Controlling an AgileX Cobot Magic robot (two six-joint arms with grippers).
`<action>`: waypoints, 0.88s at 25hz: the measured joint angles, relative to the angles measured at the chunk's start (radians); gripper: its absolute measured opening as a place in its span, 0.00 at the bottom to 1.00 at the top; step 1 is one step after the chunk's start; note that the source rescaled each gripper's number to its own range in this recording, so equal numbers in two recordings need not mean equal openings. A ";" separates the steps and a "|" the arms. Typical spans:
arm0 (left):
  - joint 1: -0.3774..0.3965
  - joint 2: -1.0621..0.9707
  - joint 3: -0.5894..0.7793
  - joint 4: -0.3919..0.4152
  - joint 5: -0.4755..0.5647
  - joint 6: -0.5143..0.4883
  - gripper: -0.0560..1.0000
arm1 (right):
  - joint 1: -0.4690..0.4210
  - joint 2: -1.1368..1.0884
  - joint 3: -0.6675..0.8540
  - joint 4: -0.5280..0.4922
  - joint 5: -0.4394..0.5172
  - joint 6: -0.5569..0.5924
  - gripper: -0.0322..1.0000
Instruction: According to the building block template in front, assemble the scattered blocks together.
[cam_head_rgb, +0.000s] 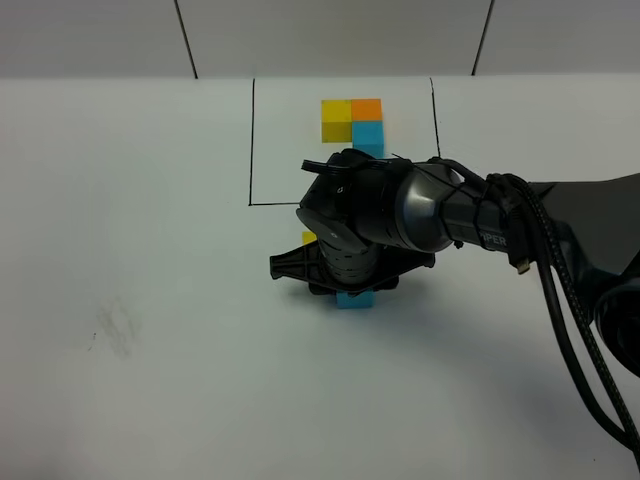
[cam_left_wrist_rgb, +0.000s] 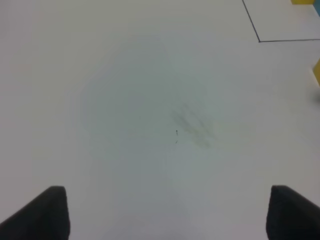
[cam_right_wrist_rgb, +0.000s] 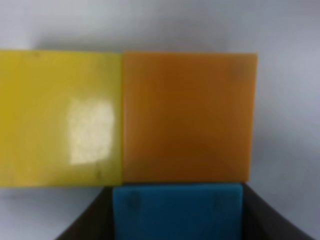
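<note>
1. White tabletop (cam_head_rgb: 150, 380); black-framed yellow/orange/blue cube template (cam_head_rgb: 353, 124) at far edge
2. Right gripper (cam_right_wrist_rgb: 177, 212) pinching sky-blue plastic cube (cam_right_wrist_rgb: 177, 210), touching orange cube (cam_right_wrist_rgb: 187, 117); yellow cube (cam_right_wrist_rgb: 55, 117) adjoins
3. Looks nearly done: release left. Left gripper (cam_left_wrist_rgb: 165, 212) spread, idle

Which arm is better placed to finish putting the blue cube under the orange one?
The right arm. Its tool already grips the blue cube, pressed against the orange cube beside the yellow cube. The left tool is open and empty over bare table, away from the cubes.
</note>
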 joint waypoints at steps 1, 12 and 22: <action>0.000 0.000 0.000 0.000 0.000 0.000 0.70 | 0.000 0.000 0.000 0.000 0.000 0.010 0.29; 0.000 0.000 0.000 0.000 0.000 0.000 0.70 | 0.000 -0.004 0.000 0.000 0.023 -0.046 0.48; 0.000 0.000 0.000 0.000 0.000 -0.001 0.70 | 0.000 -0.161 -0.006 0.079 0.149 -0.246 0.82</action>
